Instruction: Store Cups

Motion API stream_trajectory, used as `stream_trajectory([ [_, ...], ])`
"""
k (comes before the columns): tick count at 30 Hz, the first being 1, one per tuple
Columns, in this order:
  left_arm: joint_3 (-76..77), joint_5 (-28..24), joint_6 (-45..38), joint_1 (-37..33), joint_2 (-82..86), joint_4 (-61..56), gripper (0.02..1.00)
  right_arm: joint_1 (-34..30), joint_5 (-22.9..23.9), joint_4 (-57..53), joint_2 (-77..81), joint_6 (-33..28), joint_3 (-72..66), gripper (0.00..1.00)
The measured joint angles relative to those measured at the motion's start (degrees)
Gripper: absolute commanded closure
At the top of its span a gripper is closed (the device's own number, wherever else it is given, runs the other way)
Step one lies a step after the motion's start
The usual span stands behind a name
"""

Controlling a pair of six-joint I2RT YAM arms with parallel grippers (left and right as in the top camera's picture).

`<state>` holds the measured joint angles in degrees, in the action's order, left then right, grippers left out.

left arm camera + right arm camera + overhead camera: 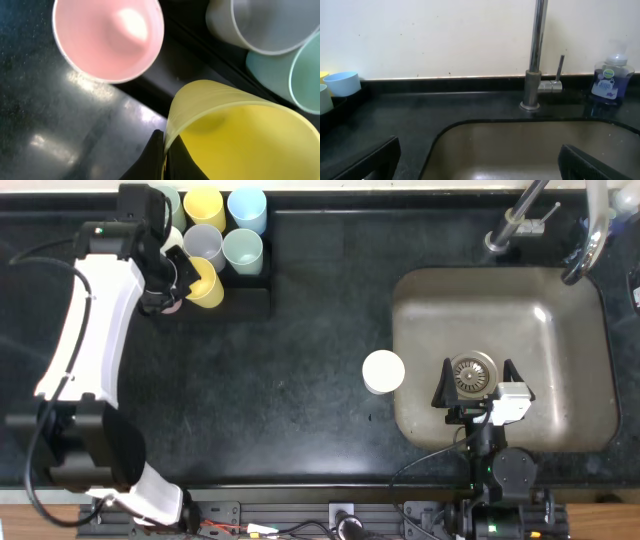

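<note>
My left gripper (pixel 185 275) is shut on the rim of a yellow cup (pixel 205 283), tilted over the near-left part of the black tray (pixel 250 295). In the left wrist view the yellow cup (pixel 240 140) sits pinched between my fingers (pixel 155 160), with a pink cup (pixel 107 37) beside it and grey (pixel 260 25) and mint (pixel 300 70) cups behind. Yellow (pixel 204 207), blue (pixel 247 208), grey (pixel 204 244) and mint (pixel 242 250) cups stand upright in the tray. A white cup (pixel 383 371) stands on the counter left of the sink. My right gripper (pixel 476 385) is open over the sink.
The steel sink (pixel 560 310) fills the right side, its faucet (pixel 536 55) and a soap bottle (pixel 611 80) at the back edge. The dark counter (pixel 300 400) stretches between tray and sink. A blue cup (pixel 342 82) shows far off in the right wrist view.
</note>
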<state>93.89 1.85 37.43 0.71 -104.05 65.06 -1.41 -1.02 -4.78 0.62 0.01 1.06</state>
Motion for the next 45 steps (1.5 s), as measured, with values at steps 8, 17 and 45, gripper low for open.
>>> stream_trajectory([
  [8,-0.02,0.35,0.61,0.0,-4.42,-4.35,0.982,0.0,0.02,0.02,0.0,-0.02,0.0,0.003],
  [17,0.0,0.35,0.63,0.0,-4.9,-4.37,0.982,0.0,0.0,0.02,0.0,-0.02,0.0,0.003],
  [45,0.0,2.56,1.44,0.0,-9.62,-3.32,0.018,0.0,0.02,0.0,0.0,0.0,0.0,0.003],
])
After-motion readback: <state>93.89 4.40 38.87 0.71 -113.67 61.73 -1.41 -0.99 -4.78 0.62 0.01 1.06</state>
